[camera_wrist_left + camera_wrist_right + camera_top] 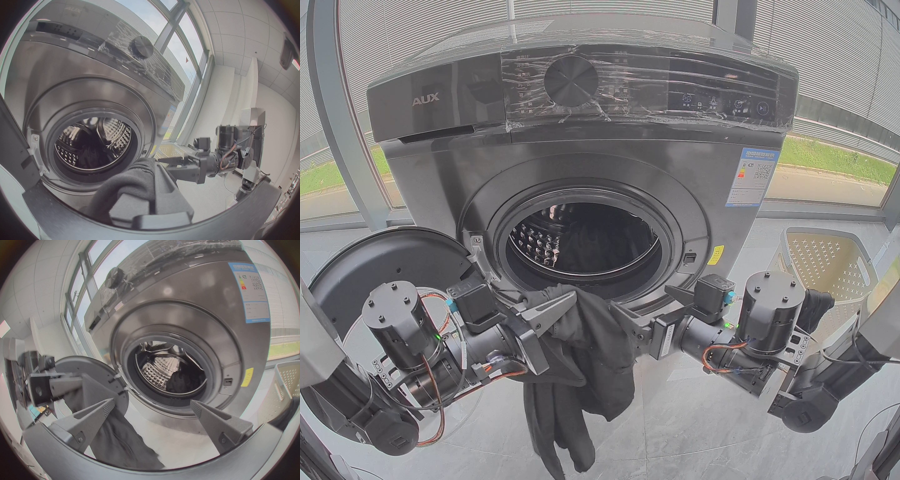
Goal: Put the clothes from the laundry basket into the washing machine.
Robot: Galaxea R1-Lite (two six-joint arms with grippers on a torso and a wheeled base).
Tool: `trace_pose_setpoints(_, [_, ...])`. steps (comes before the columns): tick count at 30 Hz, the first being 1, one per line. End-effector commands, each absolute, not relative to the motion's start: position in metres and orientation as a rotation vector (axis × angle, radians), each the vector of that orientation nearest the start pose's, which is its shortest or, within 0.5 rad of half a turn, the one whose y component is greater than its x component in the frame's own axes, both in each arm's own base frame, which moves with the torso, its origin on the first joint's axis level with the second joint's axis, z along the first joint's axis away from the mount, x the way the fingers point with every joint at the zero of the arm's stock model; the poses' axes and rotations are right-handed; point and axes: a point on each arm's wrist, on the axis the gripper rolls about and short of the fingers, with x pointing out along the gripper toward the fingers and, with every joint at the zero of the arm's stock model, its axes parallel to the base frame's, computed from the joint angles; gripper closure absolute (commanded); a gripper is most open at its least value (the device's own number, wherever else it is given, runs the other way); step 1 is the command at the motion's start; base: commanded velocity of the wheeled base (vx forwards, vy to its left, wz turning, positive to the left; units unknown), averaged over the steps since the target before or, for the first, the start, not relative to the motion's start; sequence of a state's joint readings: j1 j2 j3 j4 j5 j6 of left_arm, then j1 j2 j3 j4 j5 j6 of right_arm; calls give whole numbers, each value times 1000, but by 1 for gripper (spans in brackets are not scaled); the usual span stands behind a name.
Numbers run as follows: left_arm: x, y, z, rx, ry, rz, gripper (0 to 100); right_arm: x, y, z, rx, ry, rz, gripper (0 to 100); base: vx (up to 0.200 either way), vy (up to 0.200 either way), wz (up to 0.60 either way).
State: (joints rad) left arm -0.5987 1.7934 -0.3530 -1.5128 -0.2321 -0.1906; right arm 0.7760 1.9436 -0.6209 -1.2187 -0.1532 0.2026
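Observation:
A black garment [584,356] hangs in front of the washing machine's open drum [584,244], its lower end dangling toward the floor. My left gripper [553,322] is shut on the garment's upper part, just below the drum opening; the left wrist view shows the cloth [131,184] bunched between its fingers. My right gripper [642,301] stands open right beside the garment, with nothing between its fingers [218,424]. In the right wrist view the garment [122,440] hangs from the left gripper [62,385]. More dark clothing [184,380] lies inside the drum. The cream laundry basket [831,262] stands on the floor at the right.
The machine's round door [381,262] is swung open to the left, behind my left arm. A dark item [817,309] shows at the basket's near side. Pale tiled floor [687,425] lies below the garment. Windows stand behind the machine.

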Motion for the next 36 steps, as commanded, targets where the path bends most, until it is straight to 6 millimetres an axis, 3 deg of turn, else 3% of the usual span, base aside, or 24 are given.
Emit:
trace_pose_setpoints(1, [222, -154, 143, -204, -27, -814, 100, 236, 212, 106, 104, 201, 571, 0, 0, 0, 0])
trace_pose_setpoints(19, [226, -154, 152, -225, -66, -786, 100, 226, 178, 65, 11, 378, 519, 0, 0, 0, 0])
trace_pose_setpoints(36, [228, -153, 156, -234, -80, -780, 100, 235, 188, 52, 41, 341, 644, 0, 0, 0, 0])
